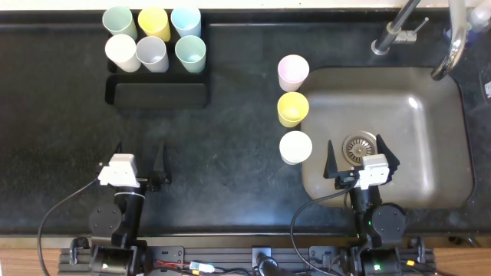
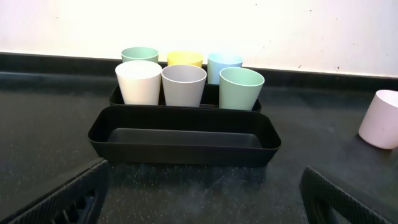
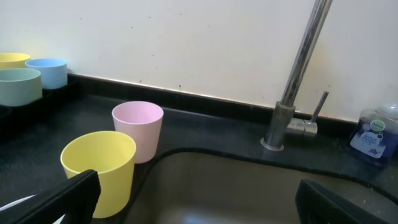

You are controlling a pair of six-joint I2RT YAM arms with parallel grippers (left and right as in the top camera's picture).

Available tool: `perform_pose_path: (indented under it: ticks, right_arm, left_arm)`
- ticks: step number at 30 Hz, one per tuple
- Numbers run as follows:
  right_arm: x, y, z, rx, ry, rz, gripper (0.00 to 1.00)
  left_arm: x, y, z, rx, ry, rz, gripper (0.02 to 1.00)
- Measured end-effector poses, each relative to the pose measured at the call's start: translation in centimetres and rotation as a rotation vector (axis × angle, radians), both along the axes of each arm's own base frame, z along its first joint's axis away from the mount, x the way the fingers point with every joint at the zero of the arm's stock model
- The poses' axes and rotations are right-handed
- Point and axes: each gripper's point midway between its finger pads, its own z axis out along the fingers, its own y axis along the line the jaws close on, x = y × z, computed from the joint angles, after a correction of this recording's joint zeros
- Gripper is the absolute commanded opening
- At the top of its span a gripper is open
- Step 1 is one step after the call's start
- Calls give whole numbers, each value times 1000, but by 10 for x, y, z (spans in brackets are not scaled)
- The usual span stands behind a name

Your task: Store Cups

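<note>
At the far left of the table (image 1: 245, 192) a rear tray (image 2: 114, 96) is holding six upright cups in two rows: a mint cup (image 1: 119, 21), a yellow cup (image 1: 153, 21) and a blue cup (image 1: 186, 21) at the back, and a white cup (image 1: 123, 52), a grey cup (image 1: 151, 54) and a green cup (image 1: 190, 54) in front. Just in front of it an empty front tray (image 1: 157, 95) is lying, standing between your left end effector (image 1: 140, 159) and the stored cups. Toward the middle, three loose cups are standing upright in a line along the left rim of the sink (image 1: 414, 123): a pink cup (image 1: 292, 71) farthest from you, a loose yellow cup (image 1: 292, 108) next, and a loose white cup (image 1: 295, 147) nearest. The faucet (image 1: 399, 27) is rising behind the basin, and a soap bottle (image 3: 372, 137) is sitting at the far right by the wall. Your left end effector is hanging near the front tray, well apart from it, with fingers spread wide and gripping nothing. Your right end effector (image 1: 359, 153) is hanging over the sink by the drain (image 1: 359, 146), just right of the loose white cup, its fingers also spread wide, touching nothing.
</note>
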Motion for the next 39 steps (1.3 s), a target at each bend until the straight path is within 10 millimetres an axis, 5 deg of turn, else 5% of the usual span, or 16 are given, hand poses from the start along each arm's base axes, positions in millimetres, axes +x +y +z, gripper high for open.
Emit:
perform_pose_path:
  ticks: [16, 21, 26, 31, 34, 39]
  right_arm:
    - [0, 0, 0, 0, 0, 0, 996]
    - [0, 0, 0, 0, 0, 0, 996]
    - [0, 0, 0, 0, -1, 0, 996]
    - [0, 0, 0, 0, -1, 0, 998]
    - [0, 0, 0, 0, -2, 0, 998]
    - [0, 0, 0, 0, 0, 0, 993]
  left_arm:
    - [2, 0, 1, 2, 27, 2, 991]
    - [15, 0, 31, 7, 92, 5, 1000]
    - [53, -4, 96, 11, 146, 0, 1000]
    - [117, -21, 149, 7, 163, -53, 1000]
    - [156, -47, 151, 10, 214, -122, 1000]
    - [198, -114, 115, 9, 387, -226, 1000]
